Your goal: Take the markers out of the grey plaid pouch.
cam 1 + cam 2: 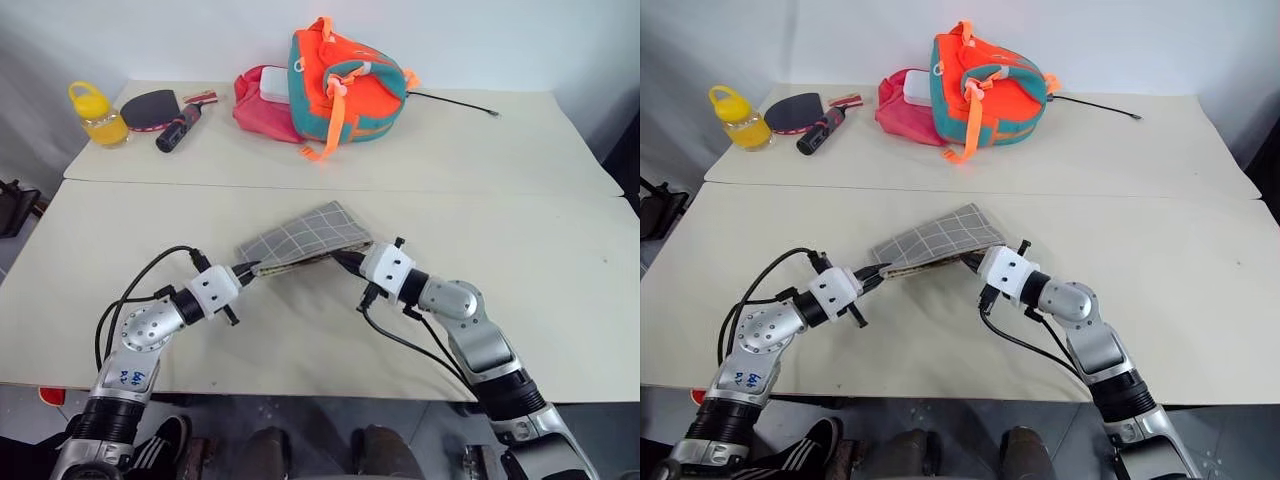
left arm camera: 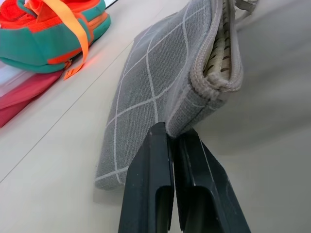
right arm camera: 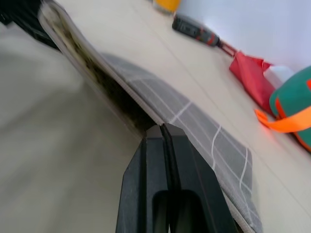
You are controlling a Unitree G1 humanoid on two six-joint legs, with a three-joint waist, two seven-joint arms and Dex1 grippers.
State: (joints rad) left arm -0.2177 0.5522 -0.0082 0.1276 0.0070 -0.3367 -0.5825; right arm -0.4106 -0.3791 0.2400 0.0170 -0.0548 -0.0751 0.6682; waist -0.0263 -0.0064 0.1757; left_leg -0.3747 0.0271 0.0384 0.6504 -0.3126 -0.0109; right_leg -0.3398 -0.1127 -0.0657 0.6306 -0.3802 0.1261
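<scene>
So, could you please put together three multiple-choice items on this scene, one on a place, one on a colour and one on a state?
1. Where does the orange-teal bag stand?
A. on the far table, beside the pink pouch
B. on the near table, under the left gripper
C. on the floor

2. What colour is the bottle at the far left?
A. blue
B. yellow
C. white

3. How is the grey plaid pouch held?
A. it lies flat, untouched
B. the right gripper alone pinches it
C. both grippers are shut at it, the left at one end, the right partway along its open edge

Answers:
1. A, since it sits against the pink pouch on the far table.
2. B, its body and cap are yellow.
3. C, each wrist view shows black fingers closed at the pouch's edge.
</scene>
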